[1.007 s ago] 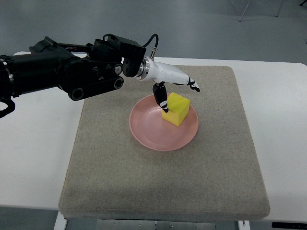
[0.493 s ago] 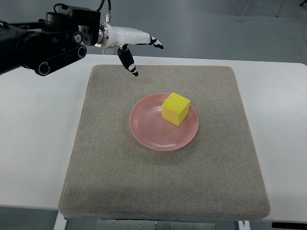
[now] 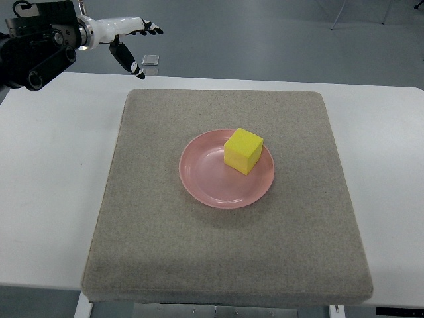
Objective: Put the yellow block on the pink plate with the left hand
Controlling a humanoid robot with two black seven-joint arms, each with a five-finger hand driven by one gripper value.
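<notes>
A yellow block [image 3: 242,150] sits on the pink plate [image 3: 212,182], toward its upper right side. The plate lies in the middle of a grey mat [image 3: 165,245]. My left hand [image 3: 136,41] is at the top left, well away from the plate and above the table's far edge. Its white fingers [image 3: 126,25] with black tips are spread and hold nothing. The right arm does not show.
The grey mat lies on a white table [image 3: 53,185]. The floor shows beyond the table's far edge, with a small pale object [image 3: 150,59] on it near the hand.
My left hand has drawn back up and to the left, from beside the block to the top left corner. The block stays on the plate.
</notes>
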